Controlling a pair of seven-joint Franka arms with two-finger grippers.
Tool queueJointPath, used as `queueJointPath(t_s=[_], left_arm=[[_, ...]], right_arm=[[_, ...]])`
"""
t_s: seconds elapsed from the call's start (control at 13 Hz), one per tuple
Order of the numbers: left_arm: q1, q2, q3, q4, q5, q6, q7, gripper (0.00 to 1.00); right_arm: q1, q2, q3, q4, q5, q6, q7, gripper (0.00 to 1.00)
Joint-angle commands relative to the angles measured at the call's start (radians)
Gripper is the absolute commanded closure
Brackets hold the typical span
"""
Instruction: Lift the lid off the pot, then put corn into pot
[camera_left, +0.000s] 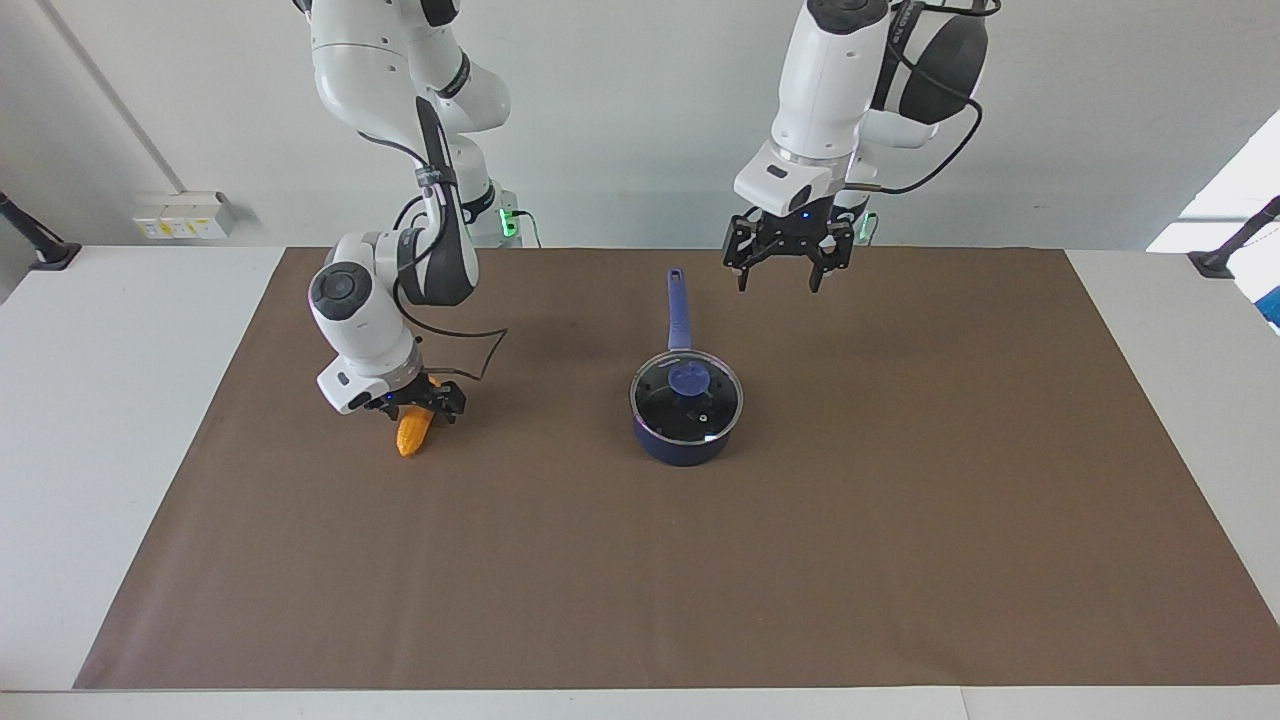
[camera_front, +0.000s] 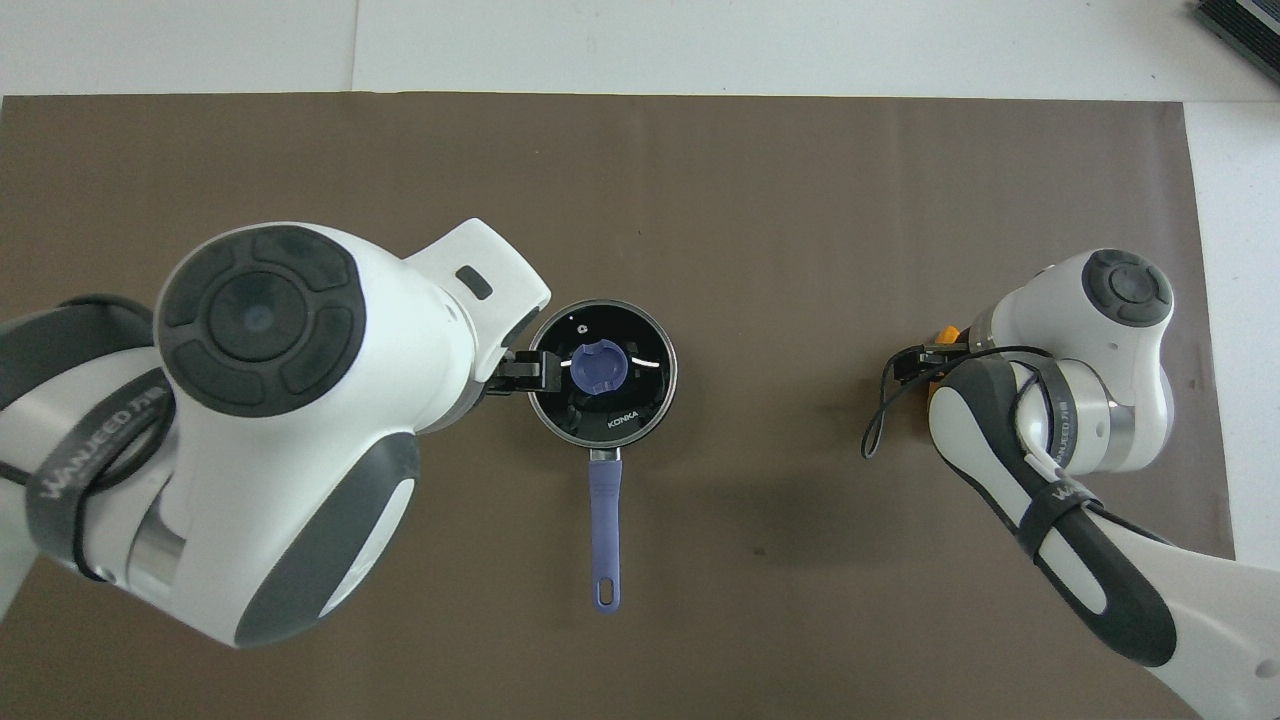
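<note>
- Now, starting at the right arm's end of the surface: my right gripper (camera_left: 421, 409) is down over the corn (camera_left: 412, 436), fingers open around its upper end, not yet clamped. Closing on the tapered tip could squirt it out.
- Mid-mat, the lid (camera_left: 687, 399) sits on the pot (camera_left: 684, 441), handle toward the robots. Its glass reads "KONKA".
- My left gripper (camera_left: 779, 277) hangs open above the lid's edge; an off-centre grab at the knob (camera_front: 597, 367) could tilt the lid.

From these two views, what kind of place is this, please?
Probably a robotics lab test bench, not a kitchen: two arms mounted at a white table covered by a brown mat, holding only a lidded pot and corn.
</note>
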Motion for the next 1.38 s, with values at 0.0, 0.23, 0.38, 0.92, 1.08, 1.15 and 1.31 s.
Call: queueJointPath(t_s=[0.0, 0.23, 0.38, 0.92, 1.08, 1.15, 1.31], left_arm=[[-0.066, 0.068, 0.016, 0.002, 0.036, 0.067, -0.106, 0.0], [-0.124, 0.152, 0.016, 0.011, 0.081, 0.151, -0.224, 0.0], [-0.124, 0.174, 0.015, 0.01, 0.075, 0.177, -0.229, 0.0], [-0.112, 0.22, 0.013, -0.041, 0.07, 0.3, -0.234, 0.0], [-0.115, 0.26, 0.015, -0.041, 0.07, 0.334, -0.237, 0.0], [-0.115, 0.26, 0.015, -0.044, 0.07, 0.332, -0.237, 0.0], [-0.114, 0.255, 0.015, -0.062, 0.07, 0.338, -0.237, 0.0]], right_arm=[[-0.01, -0.016, 0.005, -0.025, 0.015, 0.028, 0.003, 0.0], [-0.01, -0.015, 0.005, -0.023, 0.015, 0.046, 0.002, 0.02], [-0.01, -0.012, 0.005, -0.02, 0.014, 0.047, -0.021, 0.7], [0.001, -0.002, 0.005, 0.107, 0.012, -0.069, -0.046, 1.0], [0.004, -0.01, 0.007, 0.141, 0.012, -0.1, -0.044, 1.0], [0.006, -0.013, 0.007, 0.151, 0.012, -0.109, -0.044, 1.0], [0.006, -0.018, 0.008, 0.161, 0.014, -0.123, -0.046, 1.0]])
